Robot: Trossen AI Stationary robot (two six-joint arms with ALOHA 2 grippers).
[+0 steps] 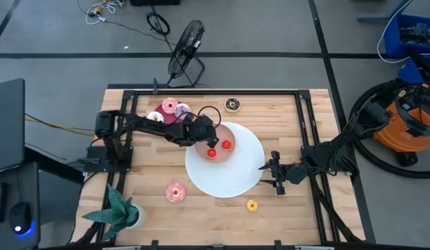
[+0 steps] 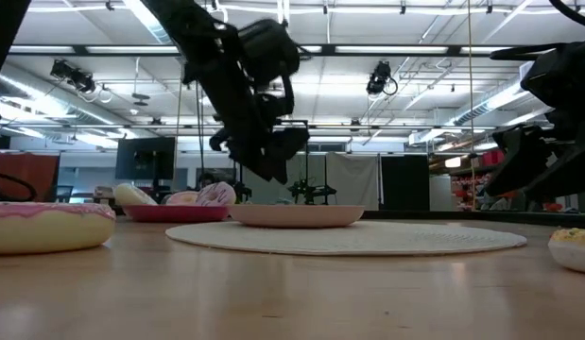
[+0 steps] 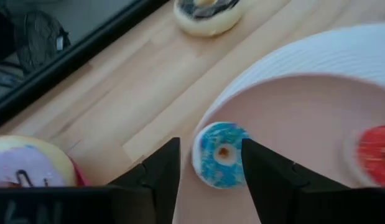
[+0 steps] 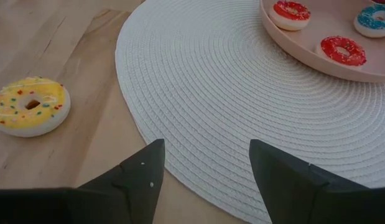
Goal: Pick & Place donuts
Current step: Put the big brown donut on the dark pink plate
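Donuts lay scattered over the pale wooden counter [image 1: 145,187]. The left end effector [image 3: 211,171] hovered over the salmon-pink round plate [image 1: 232,133] on the big white woven disc [image 1: 235,177], its fingers spread apart on either side of the tiny blue-frosted donut [image 3: 221,154], which sat on the plate just inside its rim. Whether the fingers touched it could not be told. Two tiny red-frosted donuts [image 1: 212,153] [image 1: 227,145] lay on the same plate. Beside the disc, on the left arm's side, a dark crimson plate [image 1: 174,117] held a pink-frosted donut [image 1: 169,105], a purple-frosted one [image 1: 182,110] and a white one [image 1: 155,117]. A chocolate-brown frosted donut [image 1: 233,105] rested on the bare wood near the far edge. Another pink-frosted donut [image 1: 176,193] and the tiny yellow sprinkled donut [image 1: 251,205] sat on the wood by the near side of the disc. The right end effector [image 4: 204,171] waited open and empty at the disc's right edge, near the yellow donut.
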